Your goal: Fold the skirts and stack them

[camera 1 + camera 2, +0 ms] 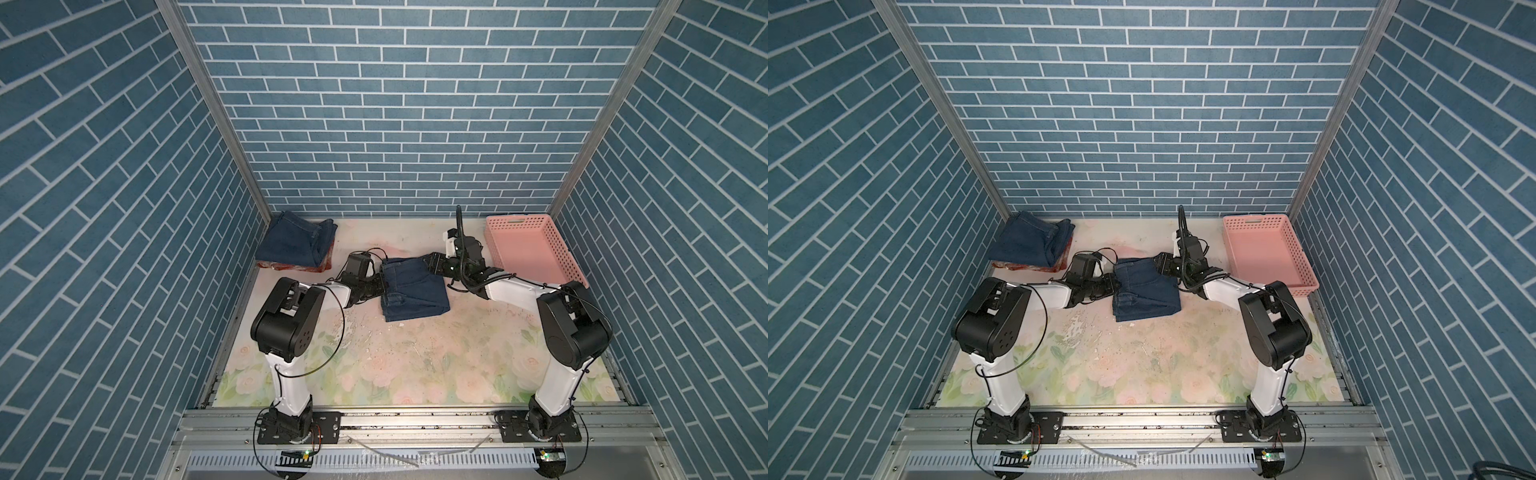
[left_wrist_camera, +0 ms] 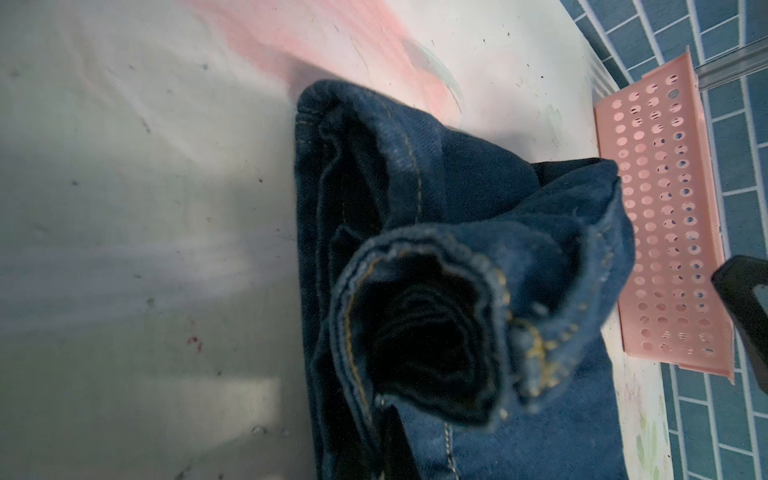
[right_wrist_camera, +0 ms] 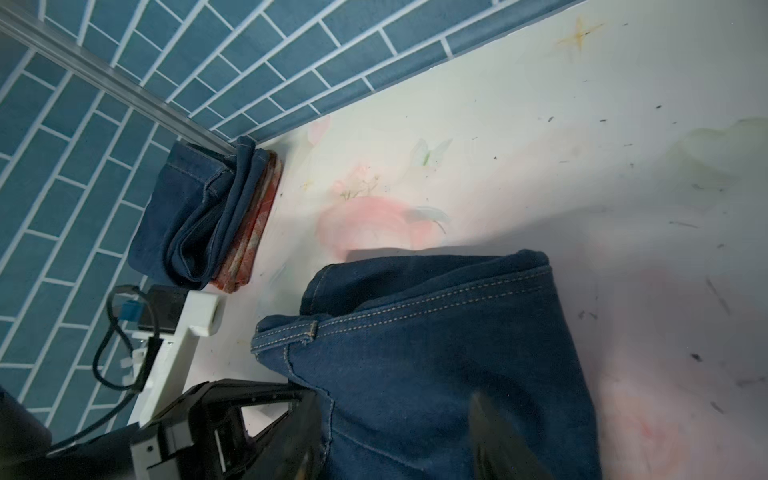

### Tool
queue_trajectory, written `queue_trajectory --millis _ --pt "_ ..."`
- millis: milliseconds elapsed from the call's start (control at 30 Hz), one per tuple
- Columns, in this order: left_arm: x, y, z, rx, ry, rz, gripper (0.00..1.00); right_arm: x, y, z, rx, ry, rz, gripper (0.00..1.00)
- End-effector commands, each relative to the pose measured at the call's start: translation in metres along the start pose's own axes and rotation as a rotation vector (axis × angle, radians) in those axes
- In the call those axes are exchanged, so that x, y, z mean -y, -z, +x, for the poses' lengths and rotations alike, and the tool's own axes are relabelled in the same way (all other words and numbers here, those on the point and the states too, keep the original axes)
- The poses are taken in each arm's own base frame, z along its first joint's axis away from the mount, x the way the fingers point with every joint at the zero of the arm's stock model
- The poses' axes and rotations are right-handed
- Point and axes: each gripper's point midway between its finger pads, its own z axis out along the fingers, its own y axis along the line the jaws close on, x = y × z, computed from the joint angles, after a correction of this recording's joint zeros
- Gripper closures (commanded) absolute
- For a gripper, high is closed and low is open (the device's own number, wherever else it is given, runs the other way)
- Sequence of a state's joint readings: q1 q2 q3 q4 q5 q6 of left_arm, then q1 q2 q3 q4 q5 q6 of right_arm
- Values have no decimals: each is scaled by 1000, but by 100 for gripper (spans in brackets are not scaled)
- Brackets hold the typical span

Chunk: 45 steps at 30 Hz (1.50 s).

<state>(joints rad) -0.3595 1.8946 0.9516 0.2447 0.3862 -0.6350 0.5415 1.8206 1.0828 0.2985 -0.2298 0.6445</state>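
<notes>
A folded dark blue denim skirt (image 1: 415, 291) (image 1: 1146, 291) lies mid-table. My left gripper (image 1: 379, 286) (image 1: 1111, 286) is at its left edge, shut on the denim. In the left wrist view the bunched hem (image 2: 436, 299) fills the middle of the frame and hides the fingers. My right gripper (image 1: 432, 266) (image 3: 399, 449) is at the skirt's far right corner, open, with its fingers (image 3: 494, 440) standing apart above the cloth (image 3: 415, 353). At the back left corner another folded denim skirt (image 1: 295, 243) (image 3: 187, 220) rests on the folded rust-red plaid skirt (image 1: 291, 267) (image 3: 253, 232).
A pink perforated basket (image 1: 515, 221) (image 1: 1254, 222) (image 2: 665, 208) stands at the back right, close behind my right arm. Blue brick walls close in the table at the back and both sides. The flowered table top (image 1: 415, 365) spreads toward the front rail.
</notes>
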Motion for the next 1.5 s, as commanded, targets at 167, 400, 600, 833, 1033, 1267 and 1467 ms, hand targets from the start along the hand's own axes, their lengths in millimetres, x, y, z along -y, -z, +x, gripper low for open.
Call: queue_trajectory --millis 167,400,600,833,1033,1267,1467 --pt "-22 2 3 -14 14 -86 100 60 -25 112 -183 -100 90 52" --pt "-16 7 -4 1 12 -83 100 66 -24 127 -209 -87 126 56" --pt "10 40 -35 86 -48 -89 45 40 -12 88 -148 -20 106 55" --pt "45 93 -68 209 -161 -95 31 3 10 28 -43 0 28 49" --pt "96 90 -56 186 -320 10 45 9 44 1 36 -38 45 48" --pt "131 50 -32 122 -366 126 68 32 82 -3 94 -70 98 50" --pt "129 10 -28 80 -369 142 70 41 93 10 86 -57 129 50"
